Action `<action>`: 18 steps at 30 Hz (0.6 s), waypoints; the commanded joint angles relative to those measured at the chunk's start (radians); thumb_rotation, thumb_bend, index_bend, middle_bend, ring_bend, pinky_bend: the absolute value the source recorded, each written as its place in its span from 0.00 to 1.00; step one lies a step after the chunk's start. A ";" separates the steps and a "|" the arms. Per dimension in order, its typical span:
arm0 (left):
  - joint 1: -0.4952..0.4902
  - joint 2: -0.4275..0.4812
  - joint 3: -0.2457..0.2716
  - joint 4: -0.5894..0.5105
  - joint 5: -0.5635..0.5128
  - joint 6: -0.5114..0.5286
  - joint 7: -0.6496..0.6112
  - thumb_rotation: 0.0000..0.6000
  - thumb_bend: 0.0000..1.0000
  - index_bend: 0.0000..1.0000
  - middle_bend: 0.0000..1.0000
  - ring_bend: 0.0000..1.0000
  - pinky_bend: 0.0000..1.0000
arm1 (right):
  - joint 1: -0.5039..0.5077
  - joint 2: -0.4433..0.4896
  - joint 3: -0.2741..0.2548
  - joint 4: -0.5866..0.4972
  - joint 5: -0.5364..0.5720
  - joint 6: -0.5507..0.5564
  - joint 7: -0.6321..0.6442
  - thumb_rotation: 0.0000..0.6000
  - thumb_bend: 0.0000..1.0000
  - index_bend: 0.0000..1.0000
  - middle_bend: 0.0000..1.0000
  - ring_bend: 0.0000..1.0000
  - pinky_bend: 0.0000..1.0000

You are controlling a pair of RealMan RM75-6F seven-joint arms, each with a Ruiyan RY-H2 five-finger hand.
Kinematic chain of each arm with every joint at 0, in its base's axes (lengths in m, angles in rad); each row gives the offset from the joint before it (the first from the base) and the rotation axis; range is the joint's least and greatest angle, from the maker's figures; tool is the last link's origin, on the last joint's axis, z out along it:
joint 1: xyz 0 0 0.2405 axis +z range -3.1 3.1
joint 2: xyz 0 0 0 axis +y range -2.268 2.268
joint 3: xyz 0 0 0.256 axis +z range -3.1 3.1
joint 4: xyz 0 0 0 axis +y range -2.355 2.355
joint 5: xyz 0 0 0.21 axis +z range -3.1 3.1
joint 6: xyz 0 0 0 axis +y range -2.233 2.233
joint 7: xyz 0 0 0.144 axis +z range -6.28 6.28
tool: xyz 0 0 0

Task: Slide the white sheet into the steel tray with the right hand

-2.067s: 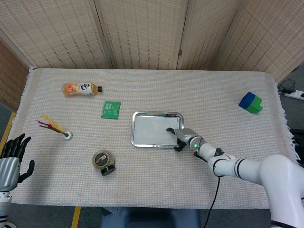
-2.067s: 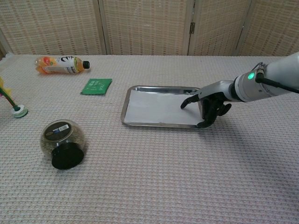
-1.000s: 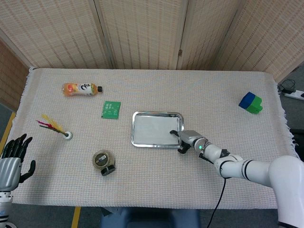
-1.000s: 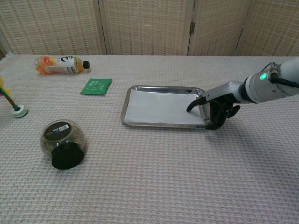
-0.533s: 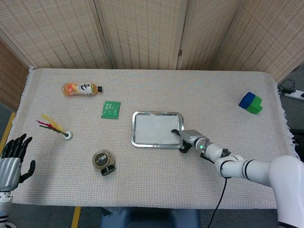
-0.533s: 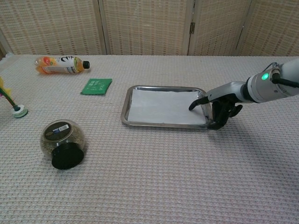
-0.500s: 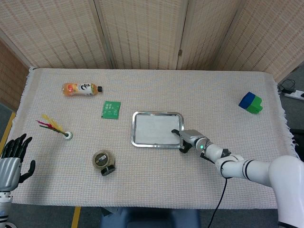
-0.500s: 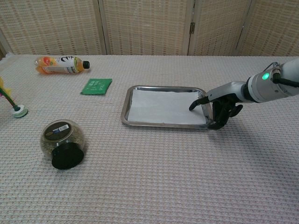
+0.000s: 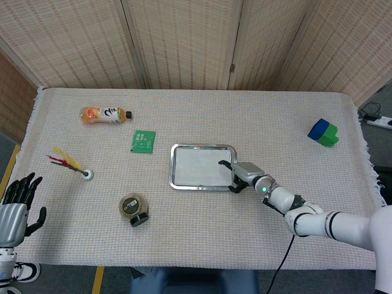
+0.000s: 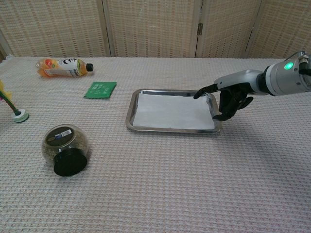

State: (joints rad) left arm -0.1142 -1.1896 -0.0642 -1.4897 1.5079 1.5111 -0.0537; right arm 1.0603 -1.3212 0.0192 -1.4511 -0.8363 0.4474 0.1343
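White sheet (image 10: 171, 111) lies flat inside the steel tray (image 10: 132, 108), covering nearly all of its floor, so I judge the slide done and my job here is just to clear out. The tray sits mid-table, a bit toward the near edge, long side parallel to that edge.

My right hand (image 10: 227, 98) hangs just above the tray's right rim, lifted off the sheet as far as I can tell. One finger points left over the tray's far-right corner, the rest curl down and in with nothing in them; it holds nothing, loosely closed. My forearm runs off toward the right edge of the table, low and near level.

My left hand (image 9: 15, 203) sits off the near-left corner of the table, fingers spread upward, holding nothing, kept out of the way since this is a right-hand job.

Nearby: green card (image 10: 100, 90) just left of the tray toward the far edge, jar (image 10: 64, 147) on its side toward the near-left.
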 commanded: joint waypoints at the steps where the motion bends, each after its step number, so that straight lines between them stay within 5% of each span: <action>1: 0.001 0.001 0.000 0.000 0.001 0.001 0.000 1.00 0.58 0.00 0.00 0.00 0.08 | -0.125 0.047 0.055 -0.096 -0.159 0.226 0.030 1.00 0.49 0.00 1.00 0.95 0.98; 4: 0.001 0.001 0.000 0.000 0.001 0.004 0.004 1.00 0.58 0.00 0.00 0.00 0.08 | -0.239 0.058 0.015 -0.130 -0.309 0.460 -0.035 1.00 0.49 0.00 0.83 0.72 0.76; 7: 0.002 0.000 -0.001 0.000 0.001 0.006 0.012 1.00 0.58 0.00 0.00 0.00 0.08 | -0.348 0.060 -0.035 -0.142 -0.418 0.654 -0.106 1.00 0.49 0.00 0.47 0.38 0.46; 9: 0.002 -0.002 -0.003 0.001 0.001 0.011 0.018 1.00 0.58 0.00 0.00 0.00 0.08 | -0.414 0.068 -0.065 -0.145 -0.476 0.759 -0.136 1.00 0.49 0.00 0.31 0.25 0.34; 12: 0.005 -0.004 -0.007 0.001 0.003 0.022 0.028 1.00 0.58 0.00 0.00 0.00 0.07 | -0.523 0.081 -0.106 -0.141 -0.555 0.924 -0.184 1.00 0.49 0.00 0.18 0.15 0.25; 18: 0.008 -0.009 -0.009 0.005 0.014 0.042 0.041 1.00 0.58 0.00 0.00 0.00 0.07 | -0.707 0.075 -0.162 -0.072 -0.625 1.123 -0.247 1.00 0.49 0.00 0.07 0.05 0.10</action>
State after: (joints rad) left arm -0.1066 -1.1984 -0.0736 -1.4854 1.5218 1.5536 -0.0132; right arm 0.4590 -1.2500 -0.0909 -1.5581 -1.3884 1.4739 -0.0553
